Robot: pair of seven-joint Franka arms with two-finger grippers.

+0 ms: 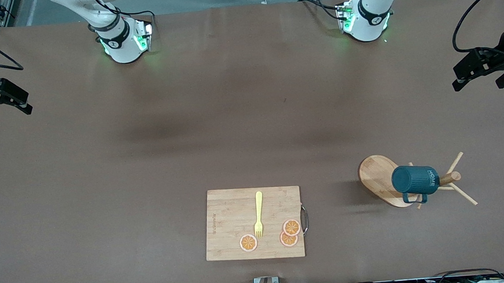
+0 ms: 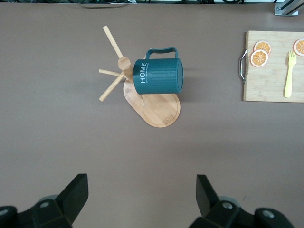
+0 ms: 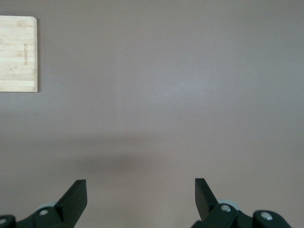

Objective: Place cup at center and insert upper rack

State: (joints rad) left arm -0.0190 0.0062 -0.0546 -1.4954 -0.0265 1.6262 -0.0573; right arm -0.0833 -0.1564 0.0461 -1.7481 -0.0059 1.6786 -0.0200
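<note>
Cup (image 1: 414,180) hung on upper rack (image 1: 379,181), both grippers wide apart.

Both arms are glossy white with rounded segments, each ringed near its base by a black band bearing a small white round mark. Green lights glow at the foot of each base, beside a pale metal plate; the left arm's base also carries a small red dot. Black cables snake from both bases, and a thick black cable loops above the left pincer (image 1: 480,71). The left pincer and the right pincer (image 1: 3,99) are matte black and angular, with wedge-shaped fingers (image 2: 76,192) and grey round screw heads set in their bodies, plus a silvery grey cylinder beside each
</note>
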